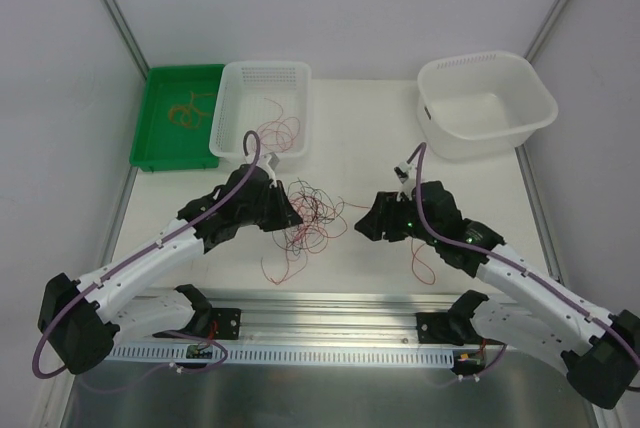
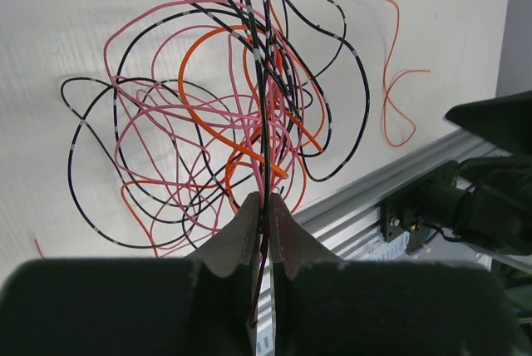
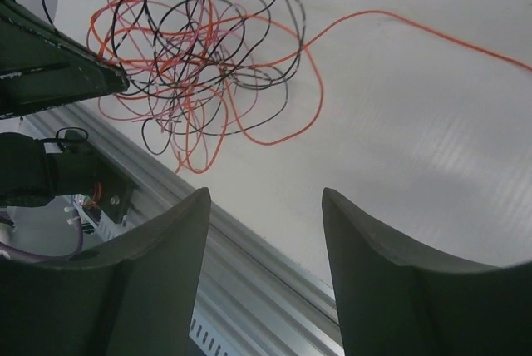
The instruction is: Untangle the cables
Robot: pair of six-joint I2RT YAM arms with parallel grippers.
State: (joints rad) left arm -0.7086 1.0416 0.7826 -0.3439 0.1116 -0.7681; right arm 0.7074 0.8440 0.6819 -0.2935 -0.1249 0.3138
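Item: cables (image 1: 312, 220), tangled heap. Your left gripper (image 2: 264, 208) pinched a strand, jaws closed; right gripper (image 3: 266, 198) stood wide, empty. Step: separating. Next, likely: you draw one strand free.

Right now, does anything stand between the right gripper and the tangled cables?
Nothing visible does. Only bare table lies between the open right gripper and the cables. The left gripper is pinching the cables from the tangle's far side, out of that path.

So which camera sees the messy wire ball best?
The left wrist view: the tangle of cables is biggest there, colours clear. The right wrist view shows the tangle smaller, upper left; the top view shows a tiny scribble.
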